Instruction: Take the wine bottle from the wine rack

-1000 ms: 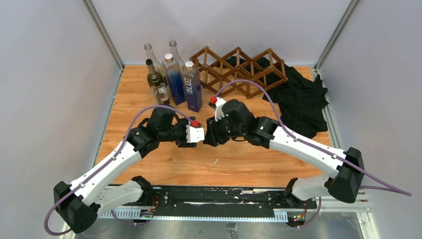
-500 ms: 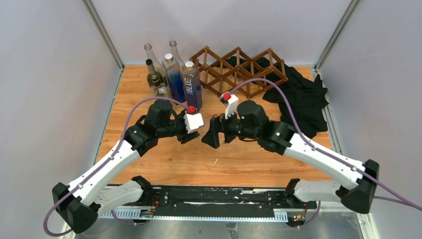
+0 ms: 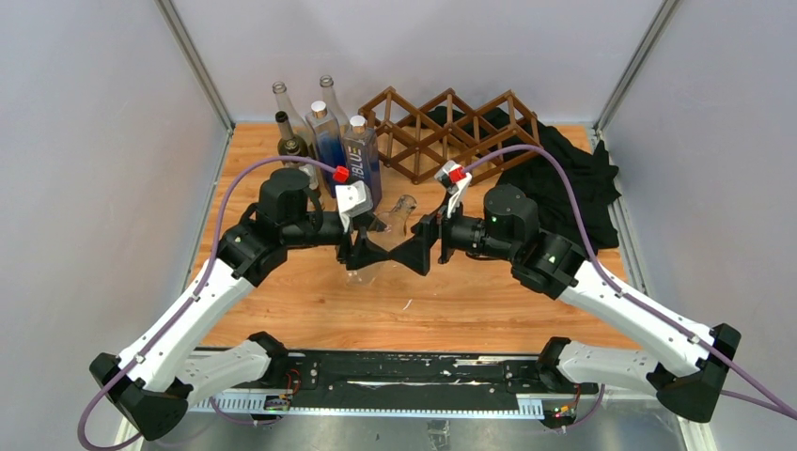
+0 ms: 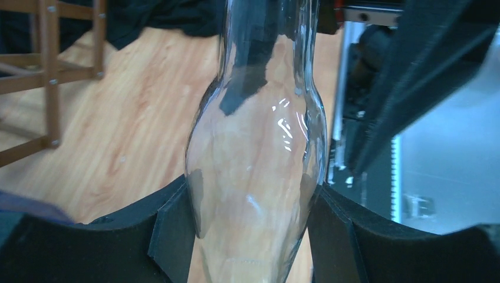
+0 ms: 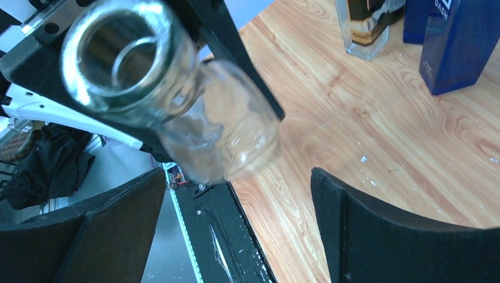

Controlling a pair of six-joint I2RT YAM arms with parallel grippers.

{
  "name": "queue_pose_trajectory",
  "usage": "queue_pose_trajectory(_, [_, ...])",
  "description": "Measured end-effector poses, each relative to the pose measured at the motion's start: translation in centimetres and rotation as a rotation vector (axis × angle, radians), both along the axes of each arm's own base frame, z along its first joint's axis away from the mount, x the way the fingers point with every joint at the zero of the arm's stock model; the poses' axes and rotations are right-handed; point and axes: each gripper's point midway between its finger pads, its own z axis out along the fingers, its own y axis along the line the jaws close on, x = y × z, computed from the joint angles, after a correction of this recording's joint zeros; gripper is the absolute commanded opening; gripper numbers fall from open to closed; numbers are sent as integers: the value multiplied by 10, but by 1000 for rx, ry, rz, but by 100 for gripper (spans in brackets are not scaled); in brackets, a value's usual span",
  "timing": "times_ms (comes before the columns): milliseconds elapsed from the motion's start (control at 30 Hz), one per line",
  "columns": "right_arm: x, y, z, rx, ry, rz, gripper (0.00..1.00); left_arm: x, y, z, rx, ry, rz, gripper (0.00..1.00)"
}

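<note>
Because the clear glass bottle [image 3: 399,211] is off the wine rack [image 3: 451,132] and looks lifted above the table [image 3: 470,310] in the middle of the frame, the left gripper [image 3: 367,249] squeezes its fat belly from both sides so it cannot slip. The right gripper [image 3: 420,254] is spread wide beside it and holds nothing. The rack stands at the top middle. Other bottles [image 3: 329,146] stand together in the upper left, maybe where this one goes.
</note>
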Motion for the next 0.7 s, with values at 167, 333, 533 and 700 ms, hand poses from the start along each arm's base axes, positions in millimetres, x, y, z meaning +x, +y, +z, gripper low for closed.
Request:
queue_pose_trajectory(167, [-2, 6, 21, 71, -40, 58, 87, -26, -6, 5, -45, 109, -102, 0])
queue_pose_trajectory(333, [-10, 18, 45, 140, -82, 147, 72, -43, -7, 5, -59, 185, -165, 0])
queue_pose_trajectory(533, [-13, 29, 61, 178, -117, 209, 12, -52, -7, 7, -71, 241, -191, 0])
queue_pose_trajectory(700, [-10, 31, 59, 168, -133, 214, 0, -54, -5, 1, -55, 301, -173, 91])
